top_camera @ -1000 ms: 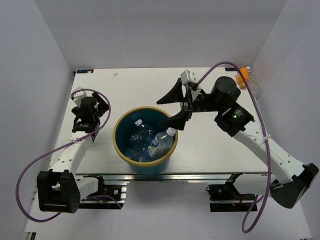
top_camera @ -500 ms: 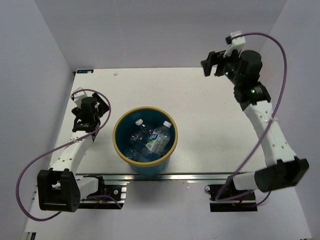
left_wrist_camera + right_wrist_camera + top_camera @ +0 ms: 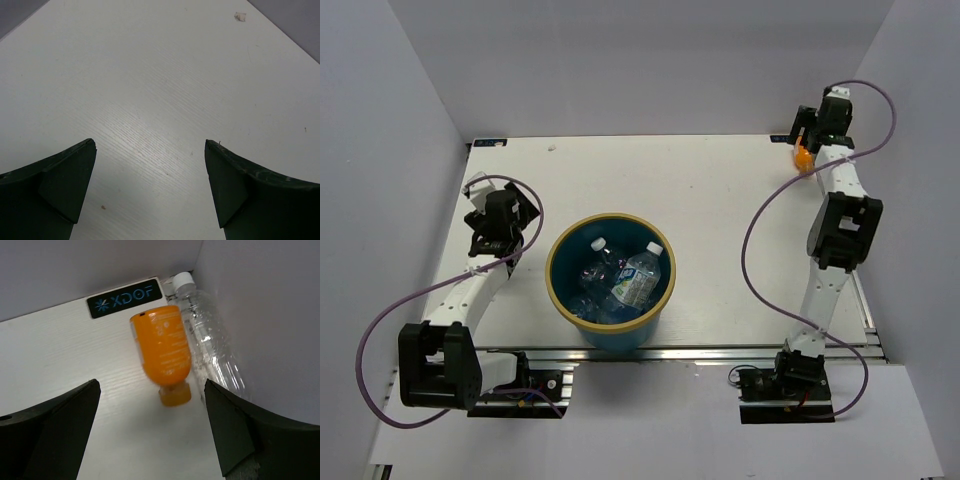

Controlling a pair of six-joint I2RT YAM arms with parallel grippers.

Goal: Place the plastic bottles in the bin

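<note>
The bin (image 3: 556,285), dark teal with a tan rim, stands at the table's front middle. It holds several clear plastic bottles, with a green-white labelled one (image 3: 638,281) on top. An orange-filled bottle (image 3: 162,350) lies in the far right corner, its cap toward the camera. A clear unlabelled bottle (image 3: 212,345) lies beside it against the wall. The orange bottle also shows in the top view (image 3: 802,158). My right gripper (image 3: 151,384) is open and empty, just short of the orange bottle; it also shows in the top view (image 3: 807,135). My left gripper (image 3: 150,142) is open and empty over bare table left of the bin; it shows in the top view too (image 3: 498,212).
The right side wall (image 3: 270,315) stands right behind the clear bottle. A black XDOF label (image 3: 125,299) marks the table's far edge. A small white scrap (image 3: 240,16) lies on the table ahead of the left gripper.
The right arm has swung from the bin's right rim to the far right corner. The green-white labelled bottle now rests inside the bin. The left arm barely moved.
</note>
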